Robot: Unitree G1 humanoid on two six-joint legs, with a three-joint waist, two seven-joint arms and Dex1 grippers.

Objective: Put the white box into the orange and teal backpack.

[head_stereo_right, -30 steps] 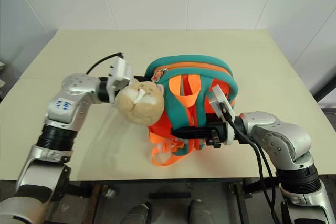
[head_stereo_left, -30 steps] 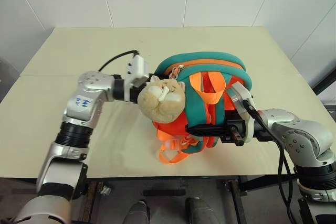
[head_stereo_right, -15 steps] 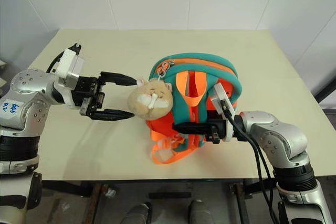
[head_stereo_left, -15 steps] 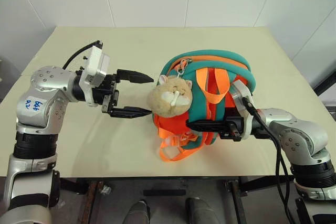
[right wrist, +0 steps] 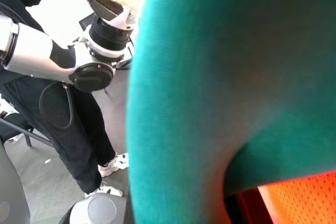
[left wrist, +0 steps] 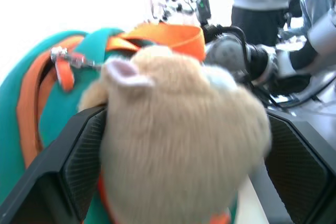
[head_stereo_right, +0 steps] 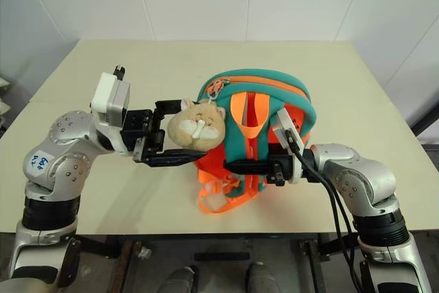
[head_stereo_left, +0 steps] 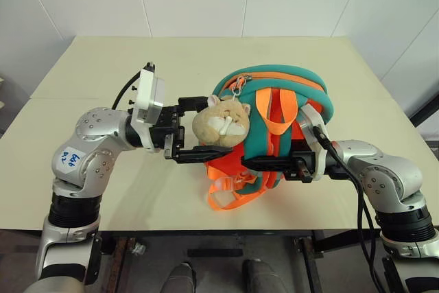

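L gripper is wide open, its fingers on both sides of the plush keychain, not clamped. R gripper is shut on a teal strap of the orange and teal backpack, which stands on the table. Step seems to be preparing the bag; next probably needs finding the zipper. No white box visible. Handwritten blue number on the L arm's label.

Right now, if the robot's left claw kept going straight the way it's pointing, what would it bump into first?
Most likely the plush keychain: the open left gripper already has a finger either side of it. Right behind sits the orange and teal backpack.
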